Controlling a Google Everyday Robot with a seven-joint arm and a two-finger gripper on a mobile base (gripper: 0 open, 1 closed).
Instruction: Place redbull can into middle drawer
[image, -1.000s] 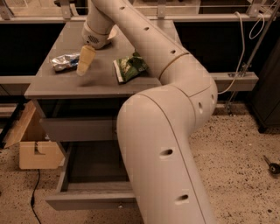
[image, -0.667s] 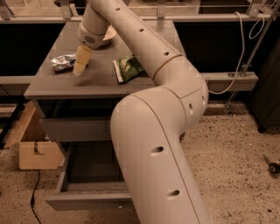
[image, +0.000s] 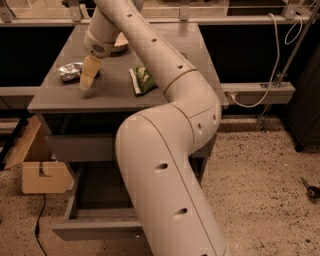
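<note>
The redbull can (image: 69, 71) is a shiny silver can lying on its side at the left of the grey tabletop (image: 165, 60). My gripper (image: 87, 76) points down at the tabletop right beside the can's right end, touching or nearly touching it. Below the tabletop a drawer stands pulled out; this middle drawer (image: 92, 229) shows its grey front panel and dark open inside. My arm covers its right part. A closed drawer front (image: 82, 148) sits above it.
A green-and-white snack bag (image: 142, 80) lies on the tabletop right of the gripper. A pale bowl (image: 120, 44) stands behind the wrist. A cardboard box (image: 42, 172) sits on the floor at the left. A cable (image: 280, 55) hangs at the right.
My gripper has moved a little to the left, closer to the can. The can, the bag and the open drawer have not moved.
</note>
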